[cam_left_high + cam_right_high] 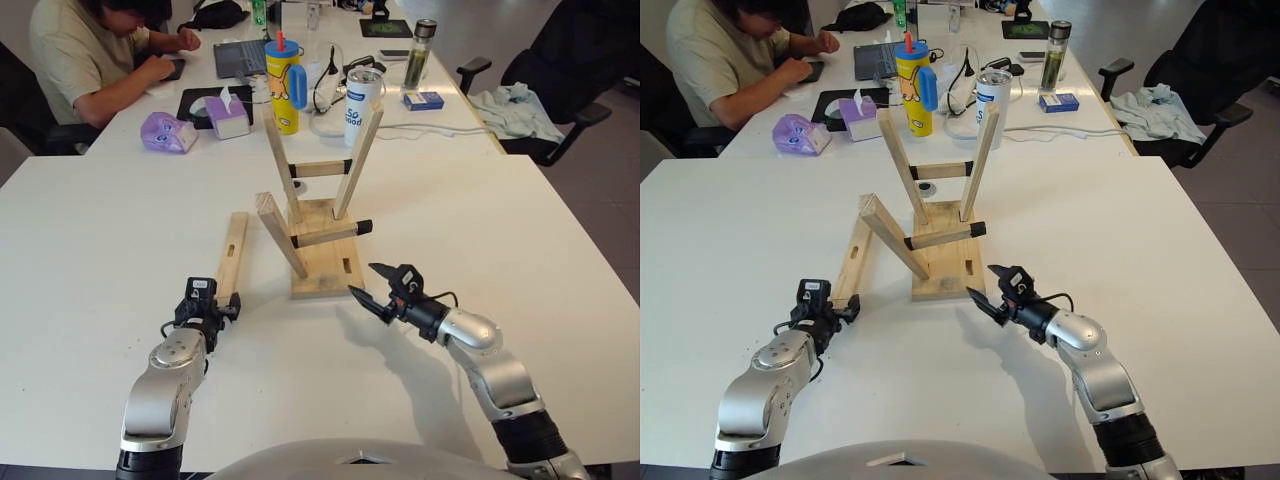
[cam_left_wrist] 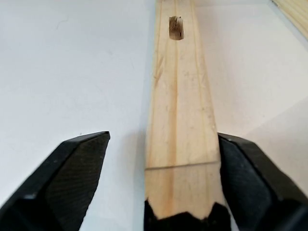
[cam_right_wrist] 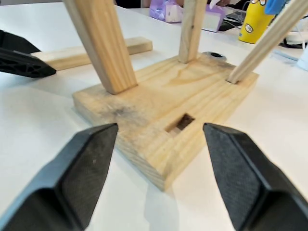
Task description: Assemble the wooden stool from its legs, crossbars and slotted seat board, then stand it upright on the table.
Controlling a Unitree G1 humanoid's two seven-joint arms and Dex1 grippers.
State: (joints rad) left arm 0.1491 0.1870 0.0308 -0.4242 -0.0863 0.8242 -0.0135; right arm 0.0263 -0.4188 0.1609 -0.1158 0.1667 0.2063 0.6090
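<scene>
**Upturned stool on three legs, fourth leg flat under the left gripper**

The seat board [image 1: 330, 272] lies flat in the middle of the white table [image 1: 100, 250], its long axis running away from the robot. It is a thick slab of pale, grainy wood with squared edges. Its far end is partly screened by the legs rising from it. A small dark round thing sits by the far edge, and I cannot make out what it is.

Three square-section legs stand in the board, pointing up. The back left leg [image 1: 281, 165] and back right leg [image 1: 358, 160] lean apart in a V, joined by the upper crossbar [image 1: 320, 169]. The front left leg [image 1: 281, 234] tilts to the robot's left. The lower crossbar [image 1: 330, 235] runs from it to the right, and its dark-tipped end juts out free. Near the board's near right corner is an open rectangular slot [image 3: 180, 122].

The loose leg [image 1: 232, 250] lies flat just left of the board, apart from it, with its long axis also pointing away from the robot. A small mortise [image 2: 176, 27] is cut in its upper face. The left gripper [image 1: 210, 305] hides the leg's very near end. Its ribbed black jaws are spread either side of the leg: one looks to be against the wood's edge, and bare table shows between the other and the wood, so it is not clamped.

The right gripper [image 1: 361, 278] sits low just off the board's near right corner, jaws spread wide and holding nothing, facing the slot.

Beyond, a yellow cup [image 1: 284, 88] and a white tumbler [image 1: 362, 105] stand on the next table.
</scene>
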